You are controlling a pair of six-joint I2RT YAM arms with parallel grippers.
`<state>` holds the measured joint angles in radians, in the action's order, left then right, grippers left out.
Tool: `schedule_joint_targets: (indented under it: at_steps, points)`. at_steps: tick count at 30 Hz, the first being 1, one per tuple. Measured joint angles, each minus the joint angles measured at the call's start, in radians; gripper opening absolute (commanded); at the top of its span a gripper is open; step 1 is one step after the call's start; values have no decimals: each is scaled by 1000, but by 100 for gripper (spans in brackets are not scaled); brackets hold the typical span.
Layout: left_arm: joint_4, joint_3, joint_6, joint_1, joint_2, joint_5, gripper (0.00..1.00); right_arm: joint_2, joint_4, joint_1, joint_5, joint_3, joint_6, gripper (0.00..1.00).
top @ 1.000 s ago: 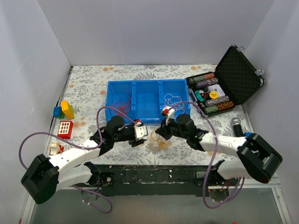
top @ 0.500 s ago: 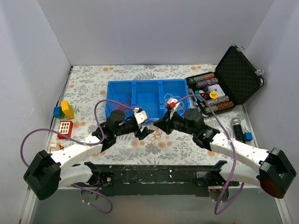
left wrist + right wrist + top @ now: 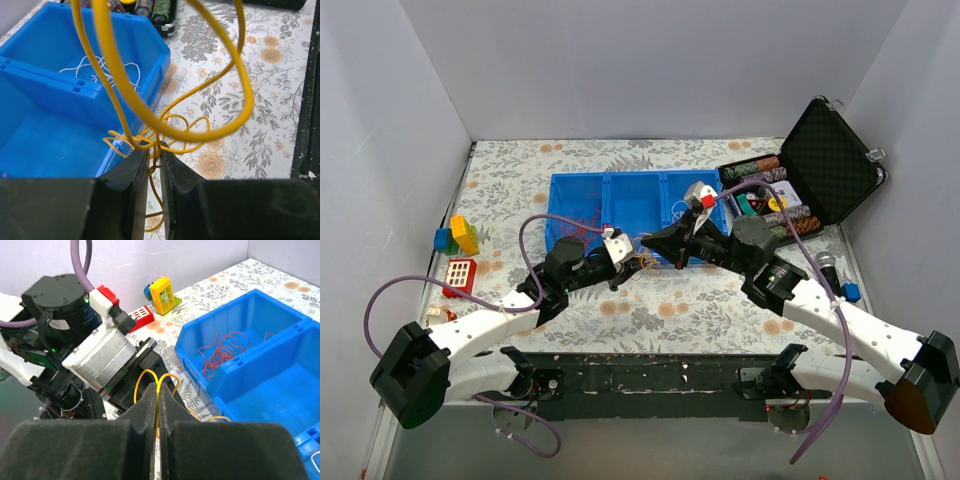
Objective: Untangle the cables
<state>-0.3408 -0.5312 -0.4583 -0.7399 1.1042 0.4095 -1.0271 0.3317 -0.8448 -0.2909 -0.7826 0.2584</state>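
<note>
Bin (image 3: 632,212) mid-table, cables (image 3: 220,352) inside — case (image 3: 832,155) right; blocks (image 3: 457,236) left

No text, number or brand can be read in any view. The yellow disc (image 3: 777,203) in the open case (image 3: 835,160), well off to the right of the right gripper (image 3: 648,240), is too small to show any print. The red keypad toy (image 3: 460,275), well off to the left of the left gripper (image 3: 636,262), has white keys whose marks are only a blur
</note>
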Motion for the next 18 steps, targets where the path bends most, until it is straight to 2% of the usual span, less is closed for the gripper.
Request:
schedule_joint_targets:
  at_steps: [6, 18]
  points:
    - [-6, 51, 34, 0, -35, -10, 17, 0, -56, 0, 14, -79, -12, 1]
    - [73, 151, 180, 0, -79, 12, 22, -66, -145, 0, 72, -440, -159, 1]
